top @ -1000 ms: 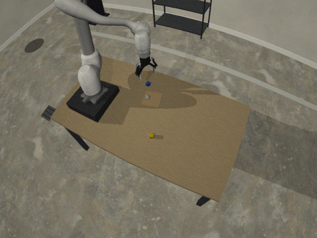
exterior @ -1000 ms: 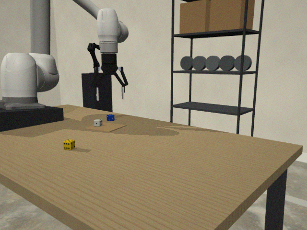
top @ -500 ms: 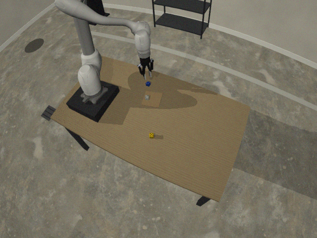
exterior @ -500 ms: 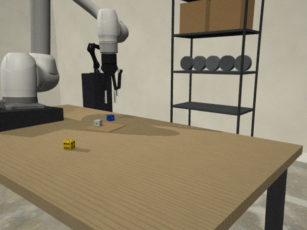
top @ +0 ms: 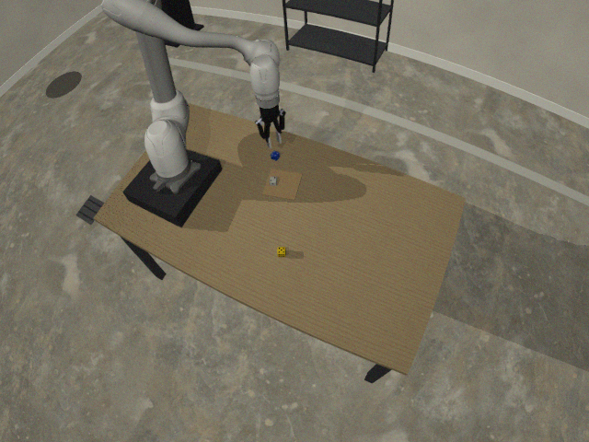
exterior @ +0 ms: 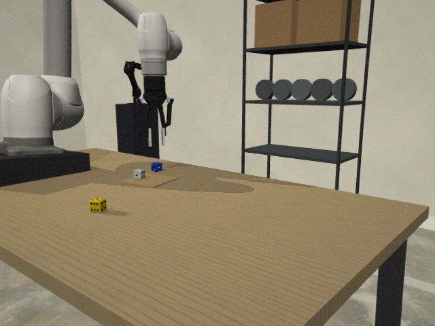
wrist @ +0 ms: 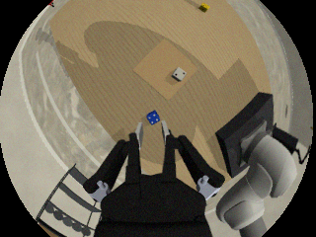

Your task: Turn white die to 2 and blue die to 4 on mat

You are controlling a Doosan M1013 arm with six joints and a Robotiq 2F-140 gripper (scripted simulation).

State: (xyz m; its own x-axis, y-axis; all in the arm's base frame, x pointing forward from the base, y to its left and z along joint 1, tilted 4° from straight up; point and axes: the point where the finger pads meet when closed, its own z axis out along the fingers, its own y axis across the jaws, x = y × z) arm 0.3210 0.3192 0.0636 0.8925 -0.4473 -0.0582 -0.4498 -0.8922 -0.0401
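Black tool (top: 274,145) (exterior: 156,145) (wrist: 152,126), partly open and gripping nothing, hangs above 1 blue cube-shaped die (top: 274,155) (exterior: 156,166) (wrist: 153,118).

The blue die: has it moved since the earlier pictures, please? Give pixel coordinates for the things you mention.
No. The blue die (top: 274,155) (exterior: 156,166) (wrist: 153,118) lies just beyond the mat (top: 288,189) (exterior: 154,183) (wrist: 159,61), off it, at the same spot relative to it in the top and exterior views.
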